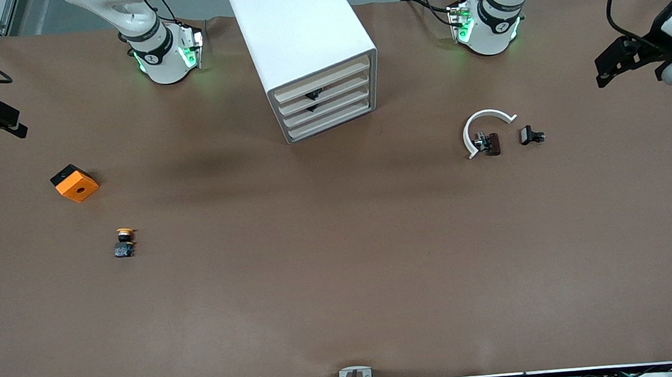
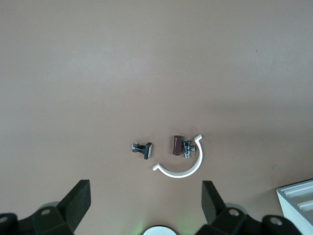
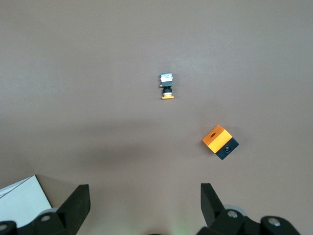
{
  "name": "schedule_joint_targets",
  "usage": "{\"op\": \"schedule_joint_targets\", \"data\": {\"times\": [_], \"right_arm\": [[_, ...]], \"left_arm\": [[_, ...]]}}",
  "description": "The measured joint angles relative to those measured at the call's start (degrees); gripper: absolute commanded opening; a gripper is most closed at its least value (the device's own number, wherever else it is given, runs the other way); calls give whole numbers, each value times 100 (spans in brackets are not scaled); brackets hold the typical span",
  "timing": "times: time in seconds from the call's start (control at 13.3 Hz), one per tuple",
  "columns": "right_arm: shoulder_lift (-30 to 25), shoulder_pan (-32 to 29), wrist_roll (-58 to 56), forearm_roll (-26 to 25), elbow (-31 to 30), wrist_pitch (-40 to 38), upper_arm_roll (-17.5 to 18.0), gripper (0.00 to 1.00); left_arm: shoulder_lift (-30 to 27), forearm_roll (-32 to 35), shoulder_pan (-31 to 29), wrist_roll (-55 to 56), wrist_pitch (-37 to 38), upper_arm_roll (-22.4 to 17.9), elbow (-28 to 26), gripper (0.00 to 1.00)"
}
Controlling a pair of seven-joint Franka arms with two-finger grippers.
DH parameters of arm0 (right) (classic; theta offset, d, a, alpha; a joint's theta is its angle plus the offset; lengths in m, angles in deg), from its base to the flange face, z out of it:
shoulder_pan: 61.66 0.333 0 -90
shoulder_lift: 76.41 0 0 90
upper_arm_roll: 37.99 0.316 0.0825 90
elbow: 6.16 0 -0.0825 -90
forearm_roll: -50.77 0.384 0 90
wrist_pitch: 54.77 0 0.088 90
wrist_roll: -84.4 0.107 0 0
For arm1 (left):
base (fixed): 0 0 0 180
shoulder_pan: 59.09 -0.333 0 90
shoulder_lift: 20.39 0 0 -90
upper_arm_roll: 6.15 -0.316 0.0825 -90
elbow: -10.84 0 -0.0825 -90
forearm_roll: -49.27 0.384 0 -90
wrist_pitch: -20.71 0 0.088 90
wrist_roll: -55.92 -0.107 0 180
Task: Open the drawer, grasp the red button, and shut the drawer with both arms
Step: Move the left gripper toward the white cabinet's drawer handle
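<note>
Yellow-capped button (image 1: 125, 241) lies nearest the camera, then orange cube (image 1: 74, 183). Cabinet (image 1: 304, 50) holds four closed drawers (image 1: 324, 99); red button unseen. Drawers likely slide lightly; hook the front lip. Right gripper (image 3: 144, 205) and left gripper (image 2: 145, 203) hover spread wide, empty, over the table (image 1: 342, 272).

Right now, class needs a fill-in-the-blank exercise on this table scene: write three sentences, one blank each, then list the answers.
1. The white cabinet has ___ drawers, all shut.
2. The button with the yellow cap lies nearer the front camera than the ___ cube.
3. Both the left gripper and the right gripper have their fingers ___.

Answers: four; orange; open
</note>
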Motion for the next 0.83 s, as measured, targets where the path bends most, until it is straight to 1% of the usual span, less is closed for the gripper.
{"op": "schedule_joint_targets", "data": {"times": [0.23,0.3,0.45,0.6,0.83], "right_arm": [[0,0,2,-1,0,3,-7,100],[0,0,2,-1,0,5,-7,100],[0,0,3,-1,0,-2,-4,100],[0,0,3,0,0,-15,13,100],[0,1,4,1,1,-18,34,100]], "left_arm": [[565,-10,50,-8,-35,29,16,100],[778,-11,98,2,-165,58,-5,100],[1085,-14,217,243,-735,143,-224,100],[1322,-17,385,1009,-1157,250,-511,100],[1825,-18,812,2331,-1608,307,-624,100]]}}
